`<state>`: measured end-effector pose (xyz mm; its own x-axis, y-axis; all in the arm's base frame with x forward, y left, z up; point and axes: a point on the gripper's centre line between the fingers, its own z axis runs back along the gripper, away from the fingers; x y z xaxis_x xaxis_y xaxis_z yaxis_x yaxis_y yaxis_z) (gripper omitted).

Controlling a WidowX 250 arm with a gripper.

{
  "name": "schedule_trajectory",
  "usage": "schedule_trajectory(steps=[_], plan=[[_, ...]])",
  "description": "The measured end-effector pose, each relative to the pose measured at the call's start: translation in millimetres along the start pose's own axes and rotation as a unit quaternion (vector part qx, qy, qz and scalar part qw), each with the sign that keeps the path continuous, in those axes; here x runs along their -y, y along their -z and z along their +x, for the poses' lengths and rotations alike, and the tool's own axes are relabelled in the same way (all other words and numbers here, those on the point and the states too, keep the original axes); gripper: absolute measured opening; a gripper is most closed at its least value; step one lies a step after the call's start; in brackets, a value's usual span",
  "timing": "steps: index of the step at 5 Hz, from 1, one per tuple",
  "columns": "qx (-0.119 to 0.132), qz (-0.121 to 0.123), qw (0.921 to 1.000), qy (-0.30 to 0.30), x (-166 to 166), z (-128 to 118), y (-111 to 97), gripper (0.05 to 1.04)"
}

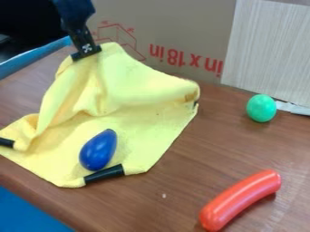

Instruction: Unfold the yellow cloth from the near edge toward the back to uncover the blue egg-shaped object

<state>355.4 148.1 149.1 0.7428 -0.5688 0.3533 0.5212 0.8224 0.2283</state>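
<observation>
At the upper left, the black gripper (86, 52) is shut on the yellow cloth (136, 90), pinching it at a raised peak. The cloth falls in folds from there and spreads over the wooden table. Black pieces are on its lower corner and left corner, with a small dark bit at its right edge. A dark blue egg-shaped object (99, 150) lies on the lower part of the cloth, beside the lower black piece (104, 174).
A green ball (261, 108) is on the table (181, 181) at the right. Nearer the front lies a curved red-orange sausage-like object (240, 200). A cardboard box (176, 27) and a pale panel (266, 50) stand along the back.
</observation>
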Motion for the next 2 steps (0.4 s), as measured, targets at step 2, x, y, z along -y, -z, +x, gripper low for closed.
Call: schedule_trajectory(steps=[2], plan=[[-0.027,-0.006,0.9996,-0.003,-33.2,2.6,22.7,0.050]])
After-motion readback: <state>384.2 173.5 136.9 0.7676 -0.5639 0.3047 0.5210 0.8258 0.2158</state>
